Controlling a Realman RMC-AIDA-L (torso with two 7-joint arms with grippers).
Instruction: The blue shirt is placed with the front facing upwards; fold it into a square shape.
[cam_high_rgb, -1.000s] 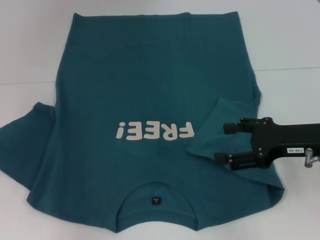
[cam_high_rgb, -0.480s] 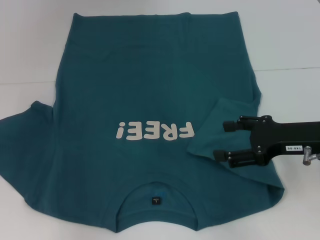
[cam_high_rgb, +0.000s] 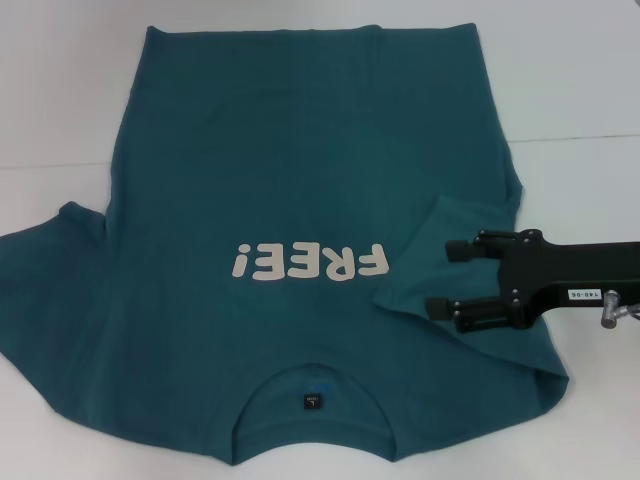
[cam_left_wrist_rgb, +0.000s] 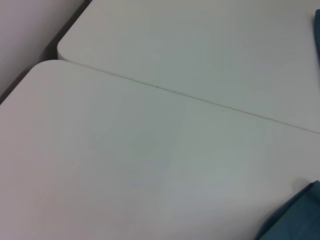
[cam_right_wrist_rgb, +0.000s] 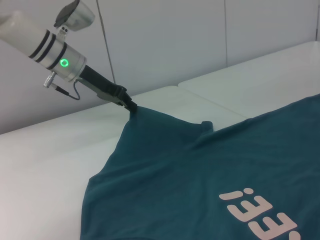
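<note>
The shirt (cam_high_rgb: 300, 200) lies flat and face up on the white table (cam_high_rgb: 580, 80), its collar toward the robot and its hem at the far side. The white "FREE!" lettering (cam_high_rgb: 308, 262) sits across the chest, and the small dark label (cam_high_rgb: 311, 402) shows inside the neckline, nearer the robot than the lettering. The sleeve on the robot's right is folded inward over the body of the shirt, its edge lying just right of the lettering. The other sleeve spreads out over the table, left of the lettering.

The right gripper (cam_high_rgb: 440, 280) reaches in from the right and hovers over the folded sleeve, just right of the lettering, its two fingers spread apart with nothing between them.

In the right wrist view the left gripper (cam_right_wrist_rgb: 131, 106) is at the far sleeve, its fingers pinched together on the edge of the shirt (cam_right_wrist_rgb: 200, 170) and drawing the cloth up into a small peak.
</note>
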